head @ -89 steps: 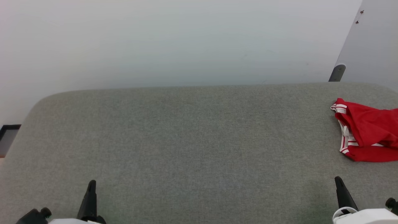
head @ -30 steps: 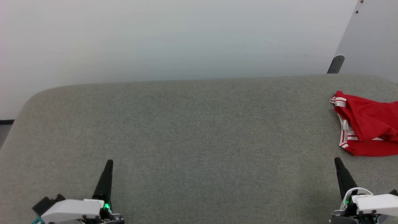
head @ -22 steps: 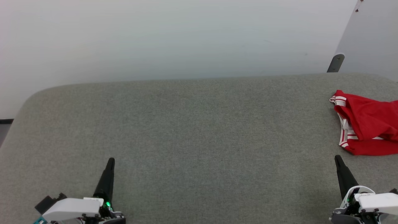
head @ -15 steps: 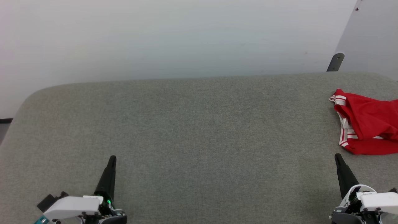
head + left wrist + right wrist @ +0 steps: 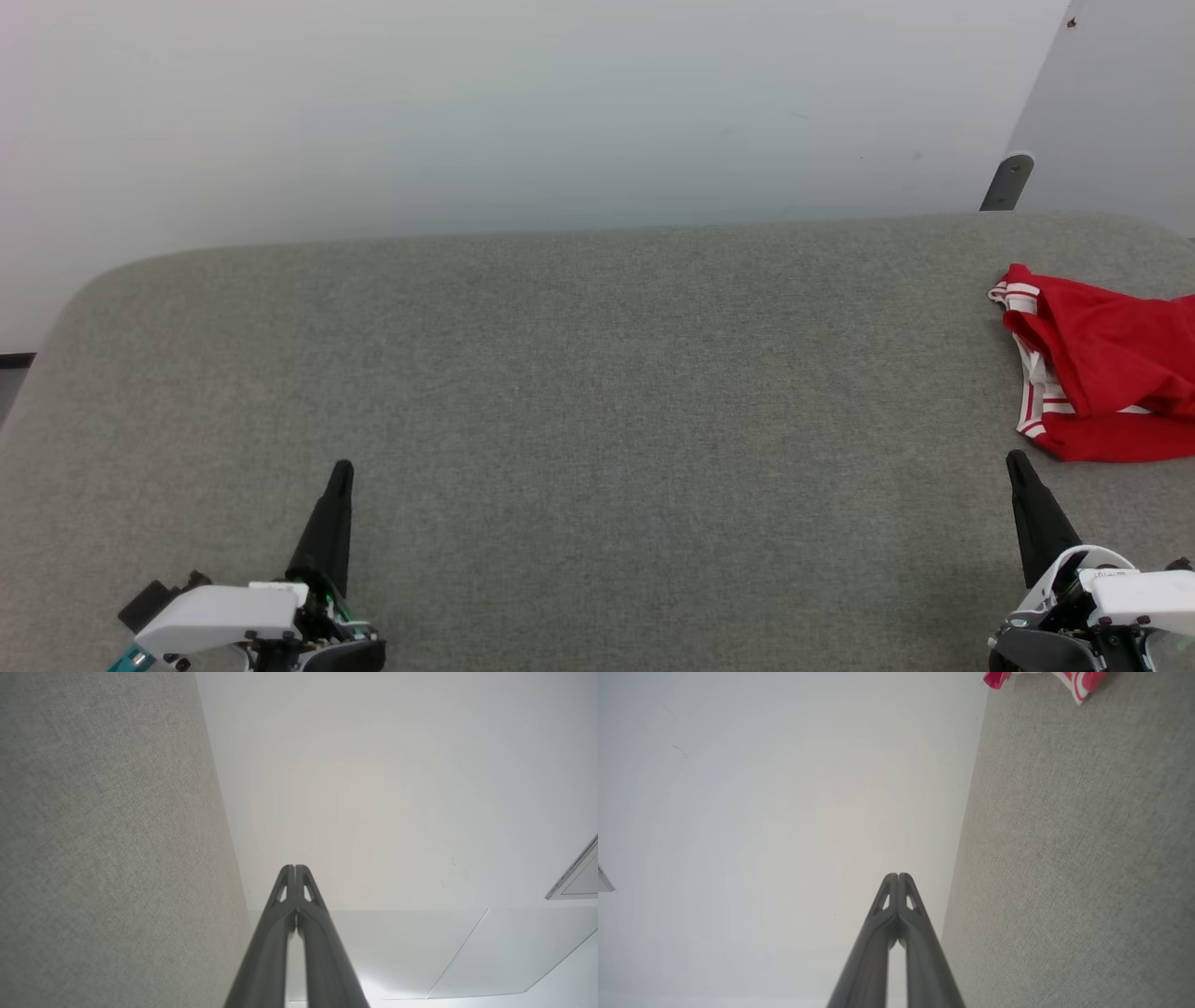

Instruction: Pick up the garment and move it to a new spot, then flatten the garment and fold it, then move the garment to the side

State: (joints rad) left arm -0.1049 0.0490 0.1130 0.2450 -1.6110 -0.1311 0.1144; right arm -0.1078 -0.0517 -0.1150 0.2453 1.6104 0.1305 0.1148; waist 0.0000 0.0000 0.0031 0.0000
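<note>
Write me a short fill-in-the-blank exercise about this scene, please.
1. The bunched garment is mostly ____ with white striped trim.
2. It lies on the grey surface, nearer the ____ gripper.
3. The left gripper has its jaws ____.
4. The right gripper holds ____.
Missing words: red; right; shut; nothing.
</note>
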